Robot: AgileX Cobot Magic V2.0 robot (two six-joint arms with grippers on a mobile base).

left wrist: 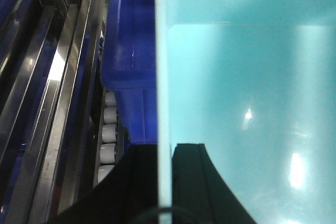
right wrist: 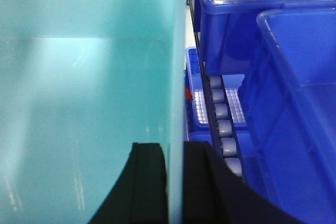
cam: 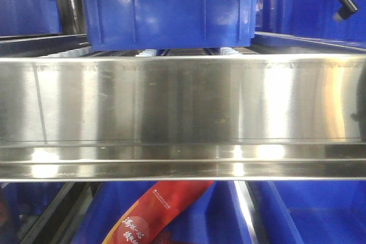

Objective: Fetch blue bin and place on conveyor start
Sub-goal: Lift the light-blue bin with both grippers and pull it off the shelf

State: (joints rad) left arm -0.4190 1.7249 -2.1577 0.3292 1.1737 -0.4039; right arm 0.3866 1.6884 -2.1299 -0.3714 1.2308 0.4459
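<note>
Closest to me, my left hand (left wrist: 164, 148) was clenched on one side wall of the blue bin (left wrist: 247, 103), a matte black finger pressed flat against each face of the thin wall. My right hand (right wrist: 174, 145) gripped the opposite wall of the bin (right wrist: 79, 103) the same way. The tub was smooth, pale turquoise plastic, glossy enough to throw back small spots of light, with a plain floor and a soft rounded fold where floor met wall. Both wrist views cut off its rim and corners, so I could not tell whether it rested on anything. Just beside it stood dark blue crates (right wrist: 294, 103) of shiny moulded plastic, over a row of small grey rollers (right wrist: 220, 114) and long steel rails (left wrist: 52, 103). In the front view, a broad brushed stainless-steel shelf rail (cam: 183, 101) filled the middle, streaked with glare. It left the base of another dark blue crate (cam: 166, 10) in view above and hid all but part of a red printed packet (cam: 154, 215) below, its lettering too blurred to read.
</note>
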